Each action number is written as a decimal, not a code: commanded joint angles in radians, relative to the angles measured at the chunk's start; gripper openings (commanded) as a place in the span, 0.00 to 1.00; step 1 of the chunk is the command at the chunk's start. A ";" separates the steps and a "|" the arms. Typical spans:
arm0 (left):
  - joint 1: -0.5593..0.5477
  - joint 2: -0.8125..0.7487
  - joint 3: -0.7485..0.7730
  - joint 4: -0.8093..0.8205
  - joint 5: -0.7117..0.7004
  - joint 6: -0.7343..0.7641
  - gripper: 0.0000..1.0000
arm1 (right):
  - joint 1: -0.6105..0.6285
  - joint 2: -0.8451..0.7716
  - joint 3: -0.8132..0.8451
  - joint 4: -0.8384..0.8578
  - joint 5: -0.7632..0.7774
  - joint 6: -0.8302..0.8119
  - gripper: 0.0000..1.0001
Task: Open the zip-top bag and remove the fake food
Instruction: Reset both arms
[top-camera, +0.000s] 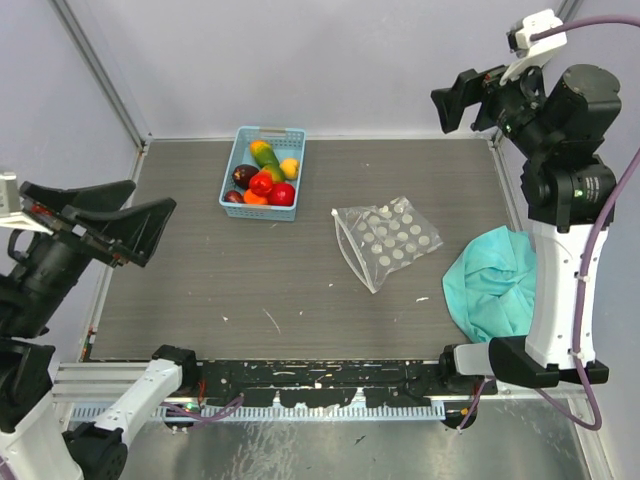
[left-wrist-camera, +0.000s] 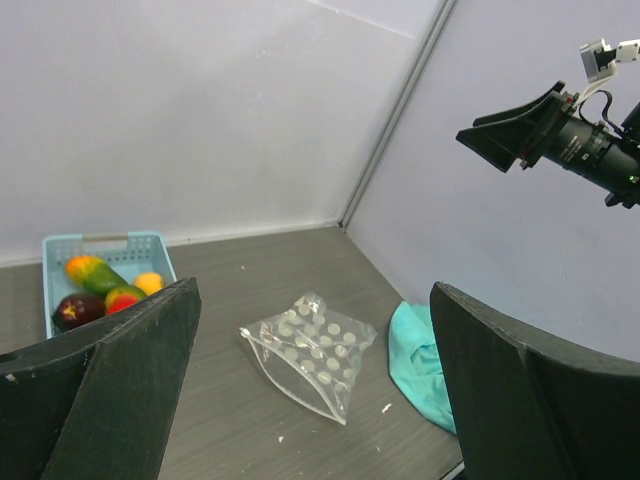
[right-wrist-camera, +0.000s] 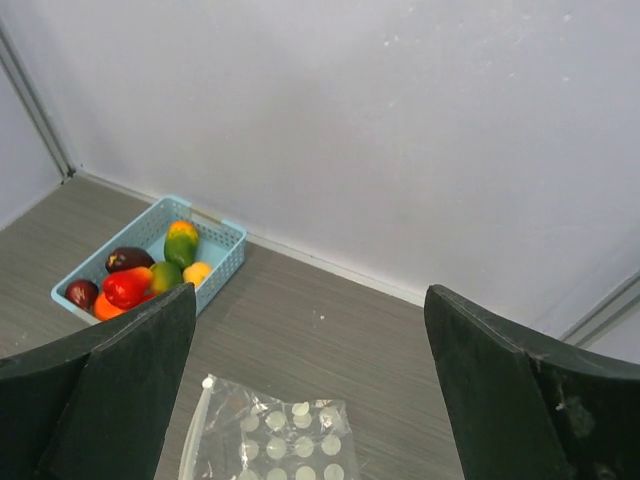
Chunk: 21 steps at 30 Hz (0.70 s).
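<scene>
The clear zip-top bag with white dots lies flat and empty on the table, right of centre; it also shows in the left wrist view and the right wrist view. The fake food, several glossy fruits and vegetables, sits in the light blue basket at the back; it also shows in the left wrist view and the right wrist view. My left gripper is open and empty, raised at the far left. My right gripper is open and empty, raised high at the back right.
A crumpled teal cloth lies at the table's right edge, next to the right arm's base. Grey walls enclose the table at the back and sides. Small white specks dot the dark tabletop.
</scene>
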 joint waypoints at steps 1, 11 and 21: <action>0.002 0.031 0.080 -0.033 -0.015 0.043 0.98 | -0.003 0.003 0.118 -0.021 0.070 0.068 1.00; 0.002 0.048 0.091 -0.014 -0.019 0.035 0.98 | -0.004 0.021 0.218 -0.083 0.064 0.025 1.00; 0.001 0.033 0.015 0.003 -0.024 0.055 0.98 | -0.003 0.018 0.192 -0.105 0.006 0.000 1.00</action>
